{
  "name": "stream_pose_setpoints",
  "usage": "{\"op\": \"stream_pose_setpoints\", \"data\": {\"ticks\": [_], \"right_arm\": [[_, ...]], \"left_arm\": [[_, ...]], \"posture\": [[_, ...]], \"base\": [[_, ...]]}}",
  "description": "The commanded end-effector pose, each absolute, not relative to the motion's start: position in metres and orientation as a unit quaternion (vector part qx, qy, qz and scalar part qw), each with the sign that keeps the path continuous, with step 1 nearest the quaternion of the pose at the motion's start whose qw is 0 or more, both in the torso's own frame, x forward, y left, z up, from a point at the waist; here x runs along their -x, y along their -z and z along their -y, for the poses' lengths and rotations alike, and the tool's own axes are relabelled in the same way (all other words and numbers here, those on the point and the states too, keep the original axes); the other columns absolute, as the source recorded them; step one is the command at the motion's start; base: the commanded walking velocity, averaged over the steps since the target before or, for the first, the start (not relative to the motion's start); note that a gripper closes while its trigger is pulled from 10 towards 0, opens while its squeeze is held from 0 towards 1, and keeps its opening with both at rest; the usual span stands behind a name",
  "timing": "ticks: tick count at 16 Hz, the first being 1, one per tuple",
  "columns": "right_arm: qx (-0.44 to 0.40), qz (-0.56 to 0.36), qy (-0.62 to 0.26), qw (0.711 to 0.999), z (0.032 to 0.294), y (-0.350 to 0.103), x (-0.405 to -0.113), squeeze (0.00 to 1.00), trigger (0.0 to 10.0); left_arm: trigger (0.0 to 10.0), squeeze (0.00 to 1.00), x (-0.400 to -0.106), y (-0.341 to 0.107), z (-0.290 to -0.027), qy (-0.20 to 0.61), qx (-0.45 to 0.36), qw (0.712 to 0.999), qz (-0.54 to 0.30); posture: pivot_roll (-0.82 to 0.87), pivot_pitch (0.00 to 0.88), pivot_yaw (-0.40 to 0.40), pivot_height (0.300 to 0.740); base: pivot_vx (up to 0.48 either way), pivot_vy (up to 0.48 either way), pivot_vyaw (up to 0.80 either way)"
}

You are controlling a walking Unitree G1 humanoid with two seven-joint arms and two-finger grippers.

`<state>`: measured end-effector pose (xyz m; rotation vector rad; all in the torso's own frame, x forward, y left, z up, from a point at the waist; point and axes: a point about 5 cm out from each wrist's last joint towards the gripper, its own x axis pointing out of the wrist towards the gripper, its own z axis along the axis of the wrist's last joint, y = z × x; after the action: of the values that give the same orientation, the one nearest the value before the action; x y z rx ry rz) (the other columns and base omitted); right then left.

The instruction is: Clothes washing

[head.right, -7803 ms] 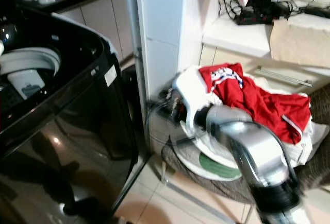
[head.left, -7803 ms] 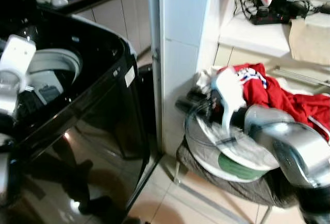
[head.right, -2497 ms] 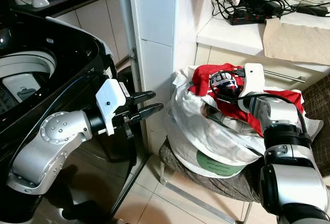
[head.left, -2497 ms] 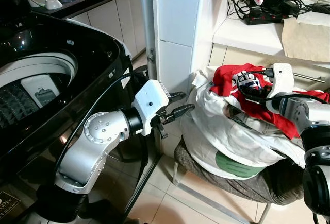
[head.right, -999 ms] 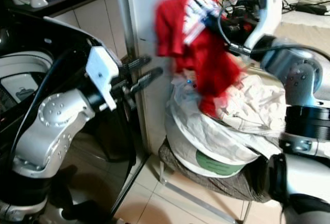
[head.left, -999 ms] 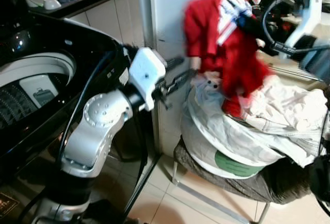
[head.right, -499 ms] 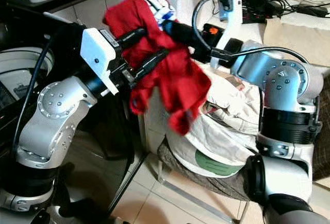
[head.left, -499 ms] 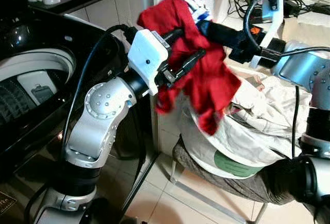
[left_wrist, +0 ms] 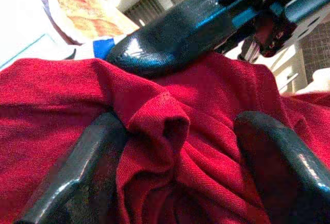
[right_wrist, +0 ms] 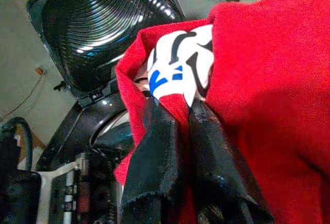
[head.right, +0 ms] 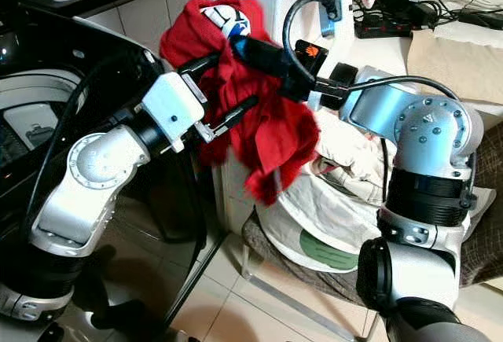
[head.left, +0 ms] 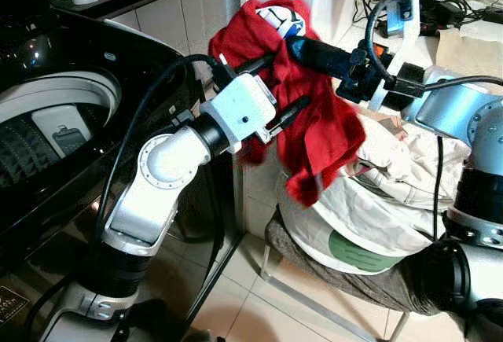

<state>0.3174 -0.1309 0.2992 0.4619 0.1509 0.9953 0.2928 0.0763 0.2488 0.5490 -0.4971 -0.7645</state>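
1. The right gripper point(head.right: 236, 43) pinched a red garment point(head.left: 318, 122) by a bunched fold near its white and blue print, fingers clamped on the cloth, holding it in the air between the laundry heap point(head.left: 369, 200) on a chair point(head.left: 314, 259) and the black top-loading washing machine point(head.left: 86, 122).
2. The left gripper point(head.left: 271, 86) reached into the hanging cloth with its fingers point(left_wrist: 93, 167) spread apart; red folds lay between them, not yet squeezed.
3. The garment looked soft, light and limp, draping well below both grippers, so a loose hem would likely catch on the machine's front edge.
4. A thick gathered fold probably offered the surest hold; a thin single layer could slip free.
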Motion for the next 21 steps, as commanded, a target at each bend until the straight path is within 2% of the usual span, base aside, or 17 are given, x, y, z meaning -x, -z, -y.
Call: {"op": "stream_pose_setpoints", "data": {"ticks": [1,3,8,11,15,21], "right_arm": [[-0.217,-0.046,-0.508,0.832,0.124,-0.311,-0.307,0.00,0.0],[-0.222,-0.044,-0.509,0.830,0.123,-0.313,-0.307,0.00,0.0],[-0.224,-0.047,-0.508,0.831,0.120,-0.313,-0.306,0.00,0.0],[-0.224,-0.049,-0.509,0.830,0.119,-0.313,-0.305,0.00,0.0],[-0.224,-0.050,-0.507,0.831,0.119,-0.313,-0.304,0.00,0.0],[-0.225,-0.052,-0.502,0.833,0.119,-0.312,-0.305,0.00,0.0]], "left_arm": [[8.8,0.00,-0.295,-0.245,-0.073,0.368,-0.266,0.863,0.223],[0.0,0.00,-0.298,-0.246,-0.077,0.355,-0.262,0.869,0.222],[0.0,0.00,-0.300,-0.245,-0.082,0.340,-0.265,0.875,0.221],[0.0,0.00,-0.304,-0.252,-0.087,0.306,-0.198,0.906,0.214],[0.0,0.00,-0.305,-0.246,-0.088,0.316,-0.231,0.897,0.206],[0.0,0.00,-0.303,-0.248,-0.088,0.320,-0.199,0.903,0.208]], "posture": [[-0.04,0.000,0.008,0.740],[-0.04,0.000,0.007,0.740],[-0.04,0.000,0.004,0.740],[-0.04,0.000,0.003,0.740],[-0.04,0.000,0.002,0.740],[-0.04,0.000,0.003,0.740]], "base": [[0.000,0.000,0.00],[0.000,0.000,0.00],[0.000,0.000,0.00],[0.000,0.000,0.00],[0.000,0.000,0.00],[0.000,0.000,0.00]]}}
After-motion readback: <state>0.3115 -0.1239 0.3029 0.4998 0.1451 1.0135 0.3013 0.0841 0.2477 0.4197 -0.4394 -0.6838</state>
